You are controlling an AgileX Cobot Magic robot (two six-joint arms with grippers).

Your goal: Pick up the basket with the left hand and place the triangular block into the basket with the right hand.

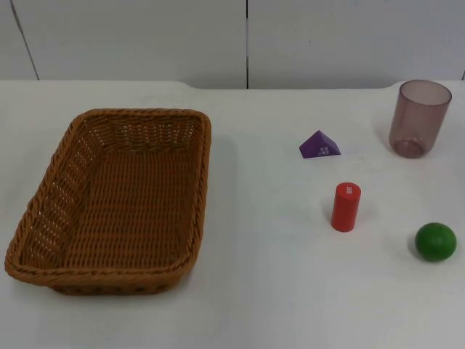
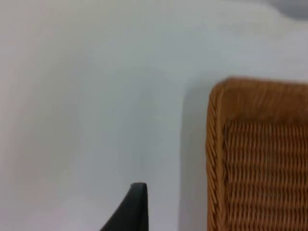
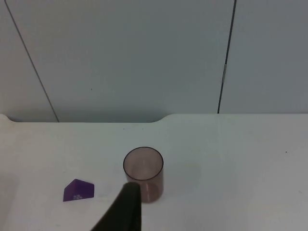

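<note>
We should close the left claw (image 2: 130, 211), its opening unclear, squarely on the basket (image 1: 116, 200) rim at nine o'clock.

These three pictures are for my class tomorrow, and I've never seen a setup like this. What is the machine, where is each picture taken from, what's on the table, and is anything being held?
It is a robot with two arms, each ending in a two-finger gripper. One camera looks down on the white table; the other two sit on the wrists.

The overhead picture shows a brown wicker basket, a purple triangular block, a red cylinder, a green ball and a tinted plastic cup.

The left wrist camera sees one black fingertip beside the basket's corner. The right wrist camera sees its fingertip, the cup and the block.

Nothing is held: every object rests on the table.
</note>
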